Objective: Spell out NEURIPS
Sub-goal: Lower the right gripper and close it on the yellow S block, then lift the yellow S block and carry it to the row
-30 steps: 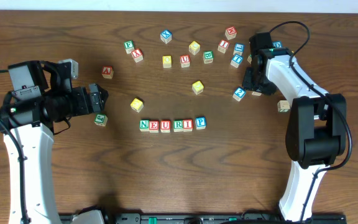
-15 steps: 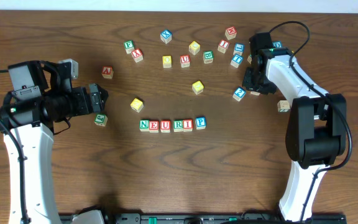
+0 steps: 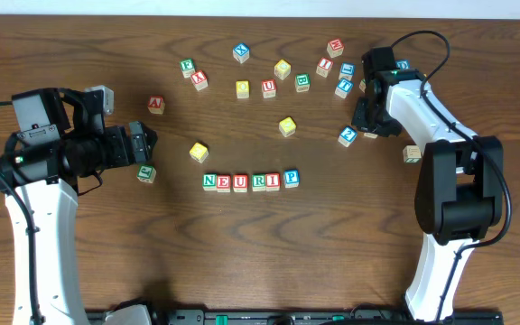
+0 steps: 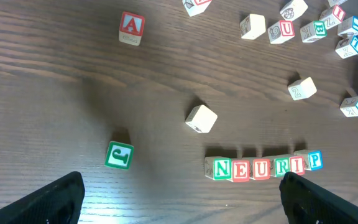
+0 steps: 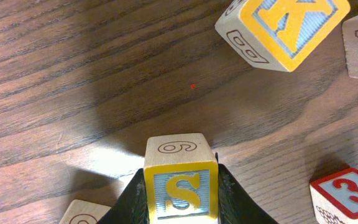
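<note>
Six lettered blocks lie in a row reading N E U R I P (image 3: 250, 181) at the table's middle; the row also shows in the left wrist view (image 4: 263, 167). My right gripper (image 3: 369, 122) is at the back right, shut on the yellow S block (image 5: 181, 186), which sits between its black fingers (image 5: 181, 200) above the wood. My left gripper (image 3: 144, 144) is open and empty at the left, its fingertips (image 4: 180, 194) wide apart, with a green block (image 4: 119, 155) just ahead of it.
Several loose blocks lie across the back: a red A block (image 3: 155, 105), a yellow block (image 3: 198, 152), another yellow block (image 3: 286, 125), a blue 2 block (image 3: 348, 135) and a cluster (image 3: 328, 72) near my right arm. A K block (image 5: 284, 28) and a red 3 block (image 5: 347, 193) lie beside the S block.
My right gripper has closed on the S block. The left arm has not moved.
</note>
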Tool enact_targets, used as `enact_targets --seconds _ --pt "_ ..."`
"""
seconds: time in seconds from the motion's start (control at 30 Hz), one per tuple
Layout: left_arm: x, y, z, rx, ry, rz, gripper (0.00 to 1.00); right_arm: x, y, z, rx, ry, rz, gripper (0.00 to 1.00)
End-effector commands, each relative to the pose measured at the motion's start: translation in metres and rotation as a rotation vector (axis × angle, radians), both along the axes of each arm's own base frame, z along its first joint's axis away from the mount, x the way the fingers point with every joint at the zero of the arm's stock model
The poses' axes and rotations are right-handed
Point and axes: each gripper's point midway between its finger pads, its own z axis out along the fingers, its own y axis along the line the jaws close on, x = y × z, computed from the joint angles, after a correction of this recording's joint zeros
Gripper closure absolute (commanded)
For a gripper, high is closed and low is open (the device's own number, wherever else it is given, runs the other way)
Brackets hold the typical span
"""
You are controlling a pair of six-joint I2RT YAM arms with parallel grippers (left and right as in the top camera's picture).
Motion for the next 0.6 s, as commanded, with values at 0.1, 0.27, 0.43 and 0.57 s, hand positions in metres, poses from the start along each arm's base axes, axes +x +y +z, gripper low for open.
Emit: enact_targets --seconds 0.1,0.27,0.43,0.57 --pt "0.003 0.003 0.008 0.009 -0.021 0.01 0.01 0.001 -0.001 0.007 -0.002 0.007 0.001 0.83" --pt "0.003 0.003 0.008 0.009 -0.021 0.01 0.01 0.007 0.0 0.021 0.0 -0.005 0.001 0.84" --pt "0.003 0.003 0.008 0.009 -0.021 0.01 0.01 0.014 0.001 0.042 0.0 -0.016 0.004 0.86" --pt "0.003 0.003 0.008 0.009 -0.021 0.01 0.01 0.02 0.003 0.065 0.0 -0.031 0.022 0.88"
